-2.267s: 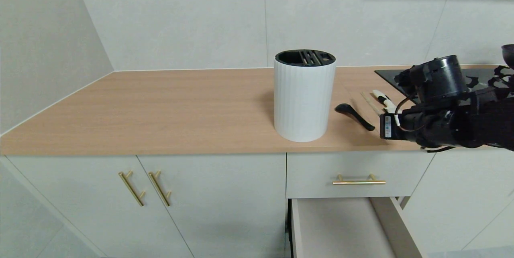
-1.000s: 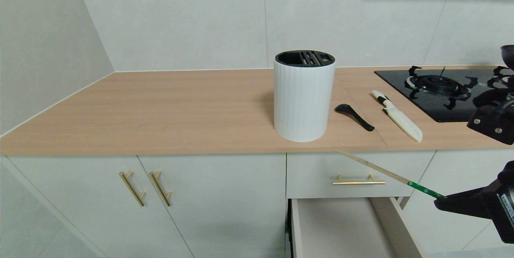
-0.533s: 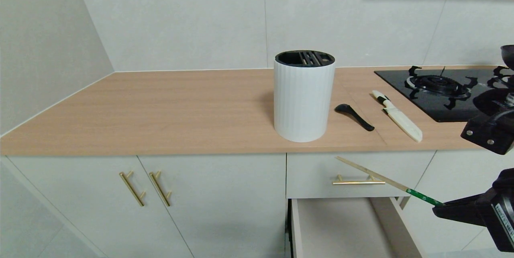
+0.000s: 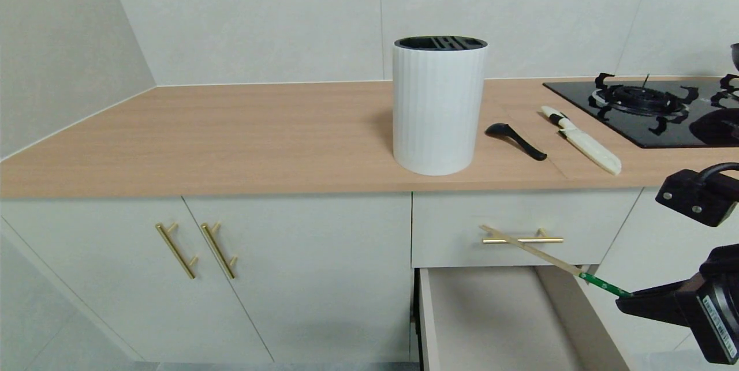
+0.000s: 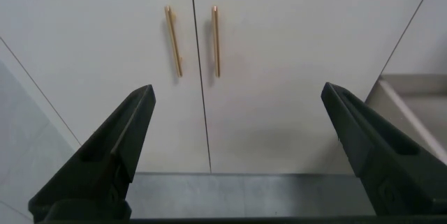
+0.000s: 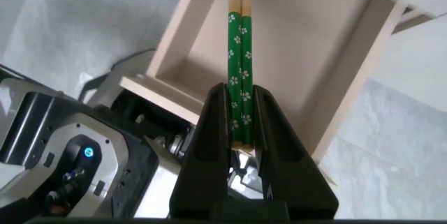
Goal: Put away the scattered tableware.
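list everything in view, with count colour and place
countertop: 1, wood-tone, over the cabinets
holder: 1, white, black top, on countertop
spoon: 1, black, right of holder
knife: 1, white, right of spoon
gas hob: 1, black, countertop's far right
cabinet doors: 2, pale, under countertop
drawer: 1, pale, pulled open below countertop
chopsticks: 2, wood and green, over the drawer
left end effector: 1, black, open, facing cabinet doors
right end effector: 1, black, shut on chopsticks
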